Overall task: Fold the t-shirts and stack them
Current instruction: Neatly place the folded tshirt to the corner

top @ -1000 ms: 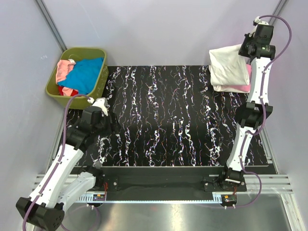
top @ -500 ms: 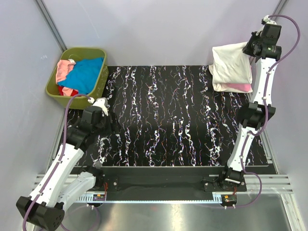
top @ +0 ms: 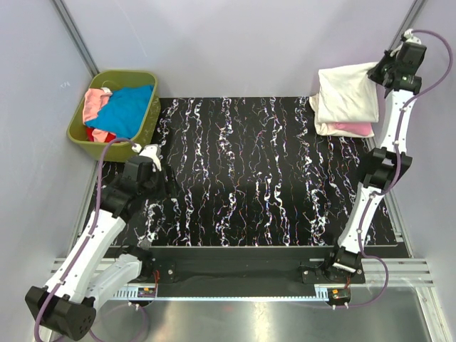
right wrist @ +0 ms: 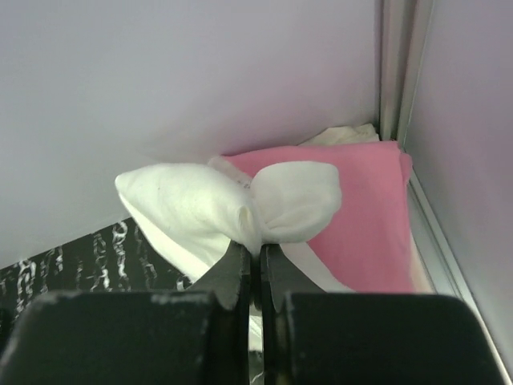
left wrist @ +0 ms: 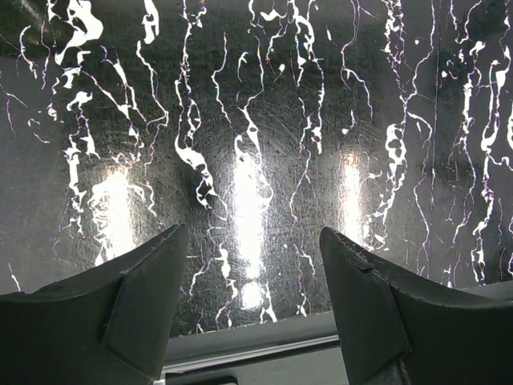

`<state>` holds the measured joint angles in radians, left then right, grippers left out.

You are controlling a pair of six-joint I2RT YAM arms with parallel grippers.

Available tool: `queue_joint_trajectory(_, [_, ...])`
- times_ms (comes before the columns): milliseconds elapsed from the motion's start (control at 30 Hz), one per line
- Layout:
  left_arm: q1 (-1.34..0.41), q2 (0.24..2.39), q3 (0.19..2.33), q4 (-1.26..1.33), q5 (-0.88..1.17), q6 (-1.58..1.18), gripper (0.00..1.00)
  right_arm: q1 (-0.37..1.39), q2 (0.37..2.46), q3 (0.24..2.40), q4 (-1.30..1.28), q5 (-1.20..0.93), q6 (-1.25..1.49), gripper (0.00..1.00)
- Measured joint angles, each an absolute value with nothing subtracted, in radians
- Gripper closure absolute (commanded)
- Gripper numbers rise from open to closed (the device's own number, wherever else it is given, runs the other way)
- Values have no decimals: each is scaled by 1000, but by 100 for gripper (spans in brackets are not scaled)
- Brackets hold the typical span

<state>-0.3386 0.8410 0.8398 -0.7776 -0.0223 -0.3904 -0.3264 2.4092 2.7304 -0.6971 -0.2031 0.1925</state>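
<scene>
2 grippers differ: the right gripper (right wrist: 258, 253) pinches a bunched fold of the white shirt (right wrist: 192, 208) above the pink shirt (right wrist: 353, 216) in the far right corner, while the left gripper (left wrist: 252, 233) hangs spread over the black mat (left wrist: 256, 120). More shirts (top: 121, 110) lie in the green basket (top: 91, 148).

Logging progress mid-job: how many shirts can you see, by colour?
Pink shirts: 2, left, right
Blue shirt: 1
Red shirt: 1
White shirt: 1
Cream shirt: 1
Total: 6 in view
</scene>
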Motion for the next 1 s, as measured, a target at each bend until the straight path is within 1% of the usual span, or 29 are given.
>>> queue_joint_trajectory(267, [-339,860,840,-775,-23,-393,28,-364,2664,2721,-580,-201,249,95])
queue_joint_trajectory(367, [-339,860,840,-775,-23,-393,28,-375,2736,2701,-550,-190,284,65])
queue_joint_trajectory(400, [-339,860,840,-775,-23,-393,28,-377,2749,2693,-538,-179,294,47])
queue_joint_trajectory(433, [-339,860,840,-775,-23,-393,28,-379,2758,2689,-527,-167,301,24])
queue_joint_trajectory(467, [-339,861,840,-775,-23,-393,28,-381,2762,2688,-513,-155,308,15])
queue_joint_trajectory(533, [-339,864,840,-775,-23,-393,28,-384,2763,2688,-497,-137,304,3])
queue_joint_trajectory(567, [-339,866,840,-775,-23,-393,28,-384,2763,2688,-488,-129,303,0])
queue_joint_trajectory(667, [-339,868,840,-776,-23,-394,28,-384,2761,2679,-467,-113,300,0])
queue_joint_trajectory(833, [-339,867,840,-775,-24,-394,28,-384,2706,2606,-463,-86,301,0])
queue_joint_trajectory(1000, [-339,854,839,-775,-26,-394,28,-384,2559,2516,-478,-31,322,0])
